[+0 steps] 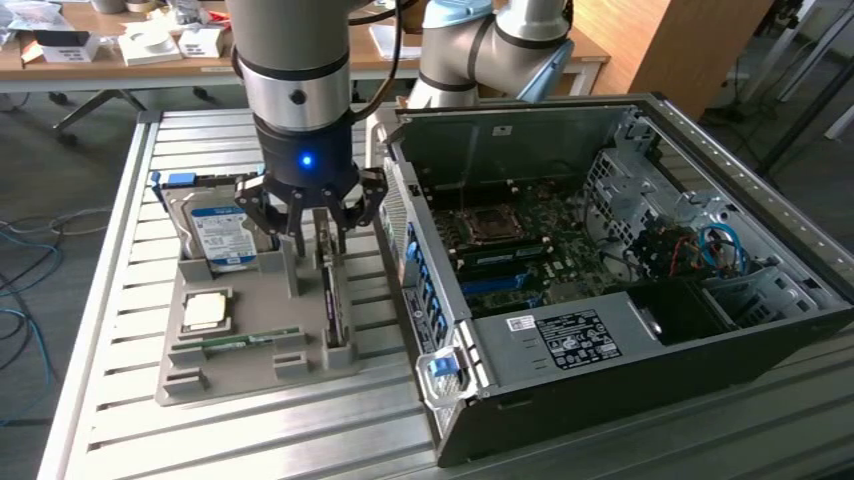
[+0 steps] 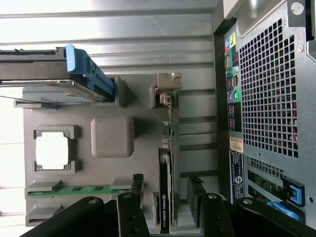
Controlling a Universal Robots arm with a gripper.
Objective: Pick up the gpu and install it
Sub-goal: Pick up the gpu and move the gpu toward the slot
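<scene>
Arm: the arm [image 1: 294,60] comes straight down over the grey holder [image 1: 254,375], wrist vertical, a blue light lit on the wrist body.
Hand: the hand [image 1: 320,232] points down at the holder's side nearest the computer case [image 1: 627,330], low over the slot there.
Hand state: released, jaws spread wide and grasping nothing. In the wrist view the black fingers [image 2: 129,212] stand one on each side of the card, with a gap showing on both sides.
Gpu: the gpu [image 1: 331,300] stands on its long edge in that slot of the holder, upright, directly beneath the hand. In the wrist view it runs as a thin green line between the jaws, its dark block facing the holder's middle.
Bracket: the pale metal bracket [image 2: 165,89] sits at the card's end farthest from the fingers.
Hard drive: the hard drive [image 1: 220,232] stands in the holder's far corner, on the side away from the case.
Processor: a square chip [image 1: 204,312] lies flat in a pocket of the holder, nearer the camera than the hard drive.
Memory strip: a narrow green strip [image 1: 240,341] lies along the holder's near part.
Case: open, lying just beside the holder, motherboard exposed.
Bench: the slatted metal bench [image 1: 147,200] carries holder and case.
</scene>
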